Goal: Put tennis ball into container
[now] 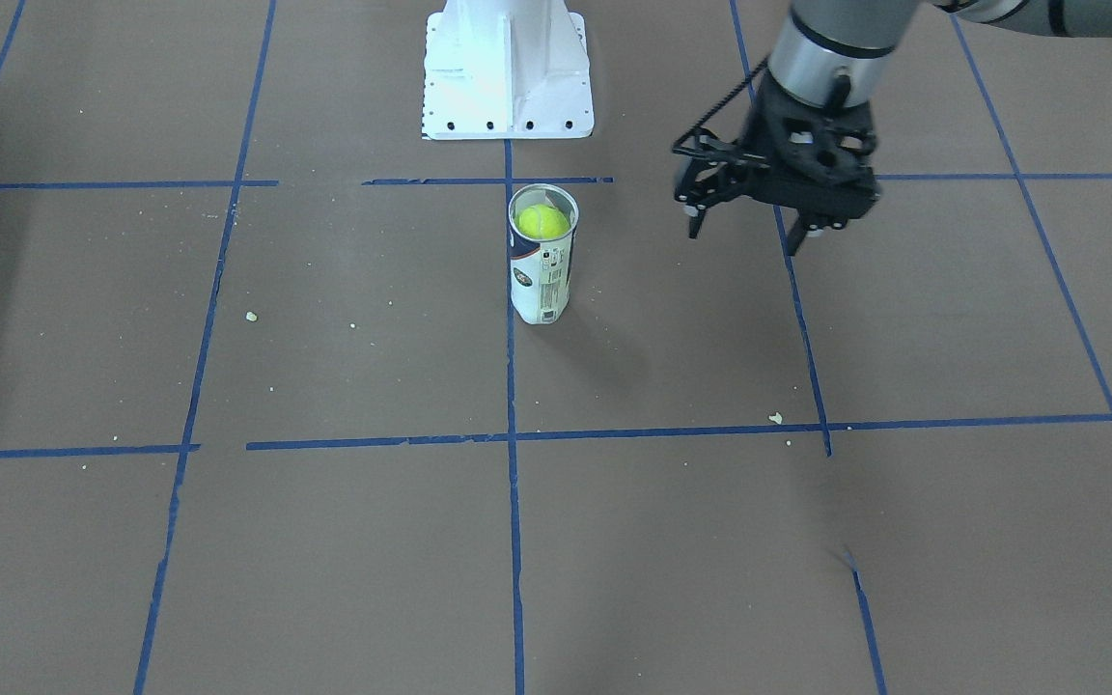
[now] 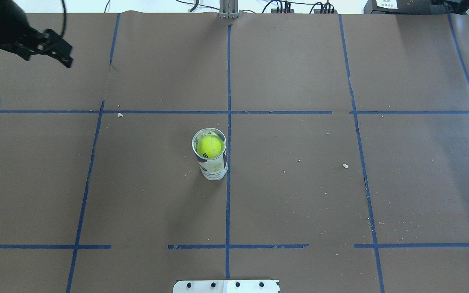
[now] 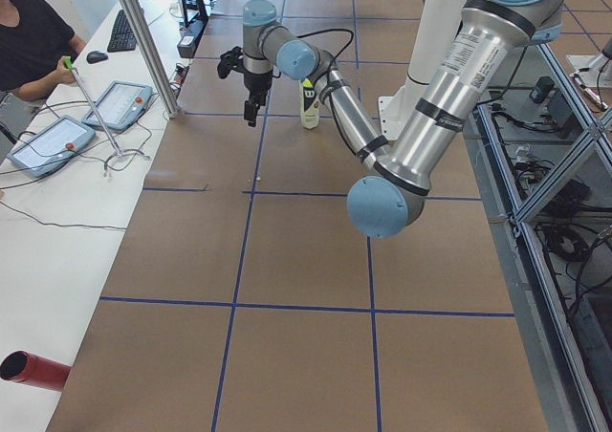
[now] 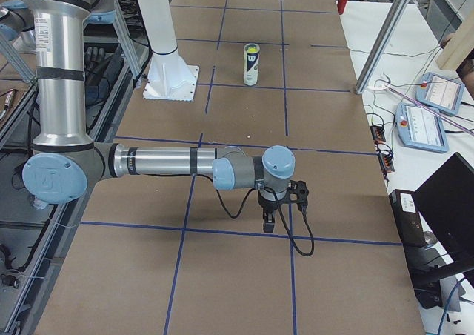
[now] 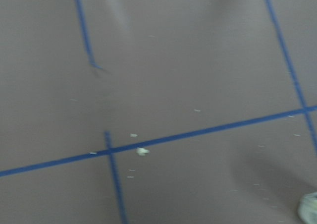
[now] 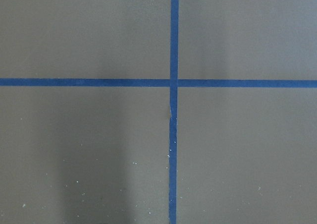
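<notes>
The tennis ball point(image 1: 542, 221) is a bright yellow-green, fuzzy sphere with a dark mark on its felt. It sits inside the container point(image 1: 542, 280), high up and just under the rim. The container is a clear plastic cylinder with a silvery ring at its open mouth and a white and dark-blue label round its lower wall. It stands upright on the matte brown paper of the table point(image 1: 324, 541), touching the central strip of blue tape point(image 1: 514, 541). Behind the container stands the white metal base point(image 1: 507, 72), ribbed and bolted. The left gripper point(image 1: 744, 235), black and skeletal, hangs to the robot's left of the container, apart from it, its fingers spread and empty. The right gripper point(image 4: 278, 218) is well away from the container over a tape crossing; I cannot tell whether it is released or clenched.
</notes>
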